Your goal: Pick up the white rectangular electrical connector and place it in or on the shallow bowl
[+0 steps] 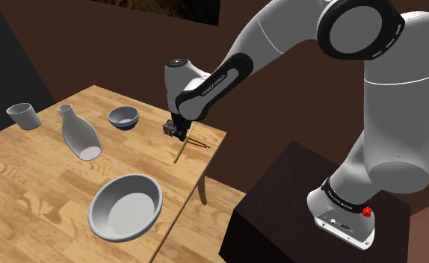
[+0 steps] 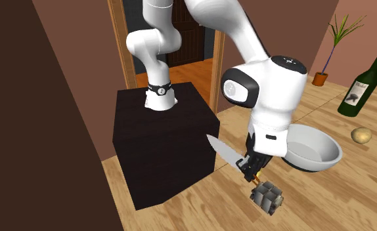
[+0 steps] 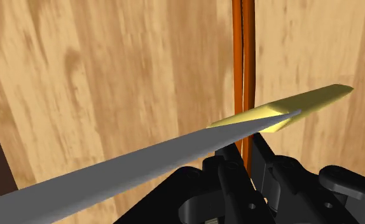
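The connector (image 2: pixel 267 197), a small pale grey block with square cells, lies on the wooden table just beside and below my gripper (image 2: pixel 253 172). The shallow grey bowl (image 1: pixel 125 206) sits near the table's front edge in the shoulder view, well away from my gripper (image 1: pixel 177 131). In the second exterior view that bowl (image 2: pixel 310 152) is right behind the hand. My gripper (image 3: pixel 247 170) hangs low over the table with its fingers together and nothing clasped. Under it lie a knife (image 3: pixel 175 147) with a yellow handle and orange chopsticks (image 3: pixel 243 57).
On the table stand a grey cup (image 1: pixel 23 114), a white flask (image 1: pixel 78 133) and a small blue bowl (image 1: pixel 123 117). The table's edge (image 1: pixel 213 161) runs close by the gripper, with the dark stand (image 1: pixel 295 202) beyond it. A green bottle (image 2: pixel 362 86) and a tan ball (image 2: pixel 360 135) stand farther off.
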`<state>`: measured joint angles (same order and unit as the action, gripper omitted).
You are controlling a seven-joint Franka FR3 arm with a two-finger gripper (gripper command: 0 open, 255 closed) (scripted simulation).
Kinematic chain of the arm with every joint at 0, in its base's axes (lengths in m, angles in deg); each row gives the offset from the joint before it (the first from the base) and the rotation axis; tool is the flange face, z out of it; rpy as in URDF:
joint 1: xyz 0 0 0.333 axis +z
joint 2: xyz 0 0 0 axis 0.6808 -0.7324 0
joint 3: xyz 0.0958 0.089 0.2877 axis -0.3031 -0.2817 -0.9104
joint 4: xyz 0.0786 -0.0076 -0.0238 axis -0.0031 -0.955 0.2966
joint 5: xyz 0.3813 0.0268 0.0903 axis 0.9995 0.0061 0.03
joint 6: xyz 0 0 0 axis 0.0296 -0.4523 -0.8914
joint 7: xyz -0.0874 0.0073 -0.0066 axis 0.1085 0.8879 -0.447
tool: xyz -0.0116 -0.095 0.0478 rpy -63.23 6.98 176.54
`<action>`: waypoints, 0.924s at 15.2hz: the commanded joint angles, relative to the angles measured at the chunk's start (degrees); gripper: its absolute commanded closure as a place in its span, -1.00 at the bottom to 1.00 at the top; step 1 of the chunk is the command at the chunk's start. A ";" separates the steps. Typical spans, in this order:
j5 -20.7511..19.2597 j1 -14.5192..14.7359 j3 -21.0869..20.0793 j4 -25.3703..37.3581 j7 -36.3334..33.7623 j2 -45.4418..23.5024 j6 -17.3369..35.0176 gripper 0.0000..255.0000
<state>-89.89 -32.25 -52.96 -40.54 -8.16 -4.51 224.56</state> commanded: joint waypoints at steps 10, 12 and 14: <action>1.56 -0.60 -0.93 0.51 1.23 6.09 -6.53 1.00; 1.82 -0.68 -1.06 0.80 1.44 7.04 -7.75 1.00; 1.71 0.23 -1.41 1.17 0.18 7.14 -8.31 1.00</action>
<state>-88.15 -32.50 -54.15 -39.44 -7.30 2.40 216.61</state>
